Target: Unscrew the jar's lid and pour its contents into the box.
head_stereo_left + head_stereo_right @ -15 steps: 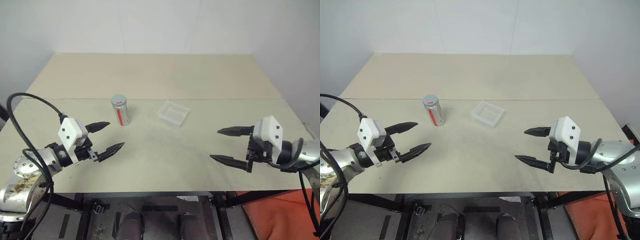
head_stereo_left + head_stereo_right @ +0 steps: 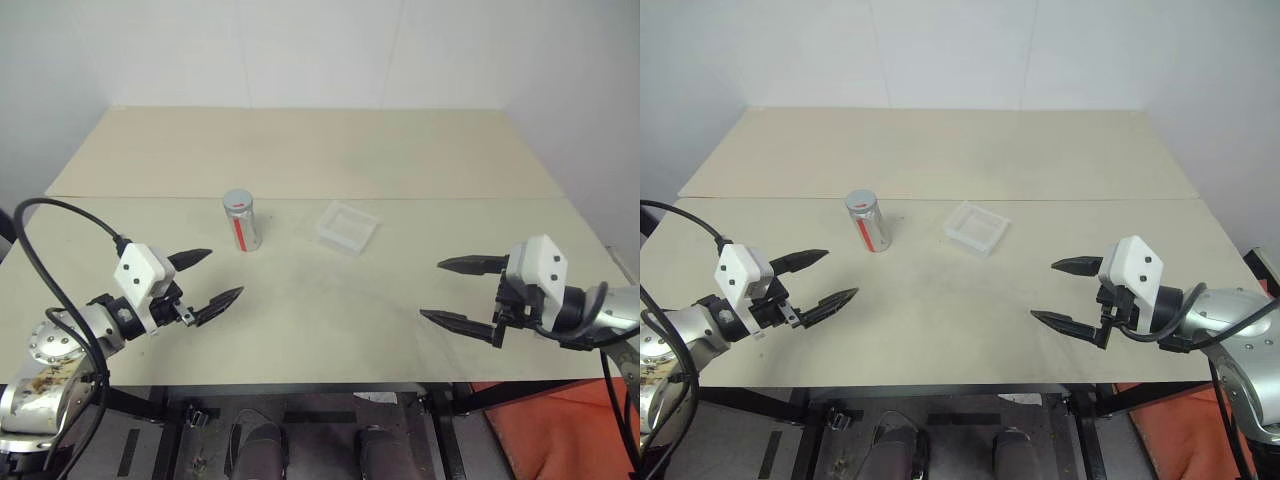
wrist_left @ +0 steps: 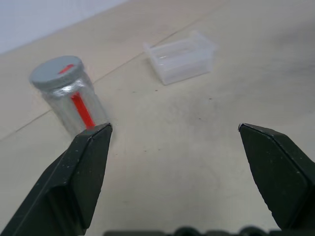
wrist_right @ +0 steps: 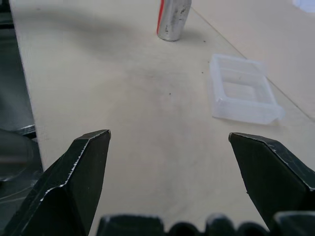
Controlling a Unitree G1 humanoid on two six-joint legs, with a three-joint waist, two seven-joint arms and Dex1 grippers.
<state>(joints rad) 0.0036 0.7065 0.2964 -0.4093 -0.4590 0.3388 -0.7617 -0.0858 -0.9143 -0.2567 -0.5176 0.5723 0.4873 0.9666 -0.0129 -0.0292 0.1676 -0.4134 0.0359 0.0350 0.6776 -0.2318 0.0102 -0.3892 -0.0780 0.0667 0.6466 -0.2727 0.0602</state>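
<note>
The small clear-silvery cylindrical jar point(image 2: 241, 222) with a red stripe stands upright left of centre on the pale worktop point(image 2: 330, 300), long axis vertical, its round grey lid point(image 2: 238, 201) on top. The shallow translucent white plastic box point(image 2: 347, 226) lies flat just right of it. The left gripper point(image 2: 213, 276) at lower left and the right gripper point(image 2: 452, 291) at lower right both hover with fingers wide apart, empty.

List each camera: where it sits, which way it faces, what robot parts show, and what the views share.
Head eyes: above, looking forward and down at the table; both arms, left gripper and right gripper open.
Left wrist: low, along its fingers toward the jar.
Right wrist: low, along its fingers toward the box.
Shared: jar, box.
</note>
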